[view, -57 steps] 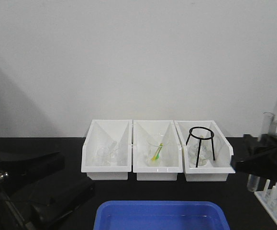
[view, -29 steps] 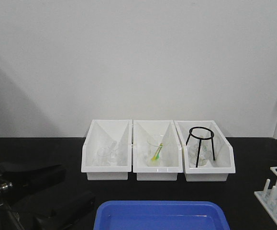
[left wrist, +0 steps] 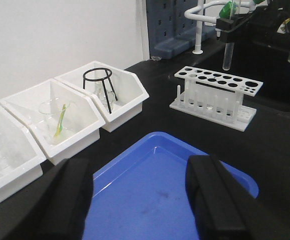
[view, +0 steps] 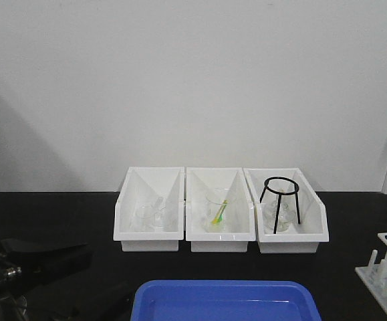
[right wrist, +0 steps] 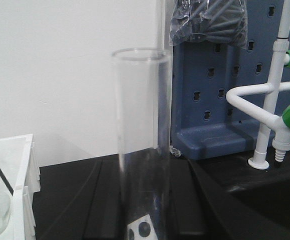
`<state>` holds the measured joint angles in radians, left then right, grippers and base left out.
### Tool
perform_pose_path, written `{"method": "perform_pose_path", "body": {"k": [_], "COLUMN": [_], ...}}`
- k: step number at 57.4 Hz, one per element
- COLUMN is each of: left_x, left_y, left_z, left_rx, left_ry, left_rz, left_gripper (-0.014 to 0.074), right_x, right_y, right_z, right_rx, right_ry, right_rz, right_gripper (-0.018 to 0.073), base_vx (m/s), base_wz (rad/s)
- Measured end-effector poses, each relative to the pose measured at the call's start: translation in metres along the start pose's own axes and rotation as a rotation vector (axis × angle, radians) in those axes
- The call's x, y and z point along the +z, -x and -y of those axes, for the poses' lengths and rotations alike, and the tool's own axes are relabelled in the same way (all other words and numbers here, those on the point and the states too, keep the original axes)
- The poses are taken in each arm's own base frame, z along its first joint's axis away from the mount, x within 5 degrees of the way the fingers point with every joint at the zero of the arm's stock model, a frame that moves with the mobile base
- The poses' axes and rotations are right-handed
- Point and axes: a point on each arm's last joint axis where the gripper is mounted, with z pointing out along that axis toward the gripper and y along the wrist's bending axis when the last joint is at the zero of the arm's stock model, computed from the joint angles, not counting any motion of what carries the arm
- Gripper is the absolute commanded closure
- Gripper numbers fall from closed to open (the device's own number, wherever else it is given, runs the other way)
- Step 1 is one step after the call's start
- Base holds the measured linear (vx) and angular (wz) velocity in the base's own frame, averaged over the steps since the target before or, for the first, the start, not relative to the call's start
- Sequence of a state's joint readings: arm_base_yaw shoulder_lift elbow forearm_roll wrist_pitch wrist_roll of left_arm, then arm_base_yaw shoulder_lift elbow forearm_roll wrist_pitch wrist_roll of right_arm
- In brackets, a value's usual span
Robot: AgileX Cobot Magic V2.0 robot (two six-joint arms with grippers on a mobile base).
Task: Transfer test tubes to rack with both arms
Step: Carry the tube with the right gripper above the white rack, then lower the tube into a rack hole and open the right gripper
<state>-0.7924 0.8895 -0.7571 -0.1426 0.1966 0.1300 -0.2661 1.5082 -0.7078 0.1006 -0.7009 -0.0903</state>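
The right pincer [left wrist: 227,27] grips a test tube [left wrist: 226,56] upright above the rack [left wrist: 216,85] at the tabletop's right, likely to lower it into a hole, while the left pincer [left wrist: 139,200] gapes empty over the blue tray [left wrist: 160,170].

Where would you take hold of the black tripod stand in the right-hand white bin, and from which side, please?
Take the tripod stand by its top ring, coming straight down. It stands upright inside the bin, whose walls screen the legs, while the ring is open from above. Pinch the wire at the front, clear of the glass vessel beneath.
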Motion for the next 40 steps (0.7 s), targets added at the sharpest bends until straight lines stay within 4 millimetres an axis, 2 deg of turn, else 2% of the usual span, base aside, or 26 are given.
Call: {"method": "perform_pose_path", "body": {"k": [22, 40], "left_x": [0.0, 0.0], "left_y": [0.0, 0.001], "left_z": [0.0, 0.0], "left_rx": [0.0, 0.0], "left_ry": [0.0, 0.001], "left_rz": [0.0, 0.011], "left_gripper": [0.0098, 0.0098], "right_x": [0.01, 0.011], "right_y": [-0.013, -0.014], "right_z": [0.0, 0.0], "right_rx": [-0.006, -0.007], "right_ry": [-0.006, -0.01], "right_rz": [0.029, 0.058], "right_gripper": [0.0565, 0.0564], "base_vx": [0.0, 0.0], "base_wz": [0.0, 0.0]}}
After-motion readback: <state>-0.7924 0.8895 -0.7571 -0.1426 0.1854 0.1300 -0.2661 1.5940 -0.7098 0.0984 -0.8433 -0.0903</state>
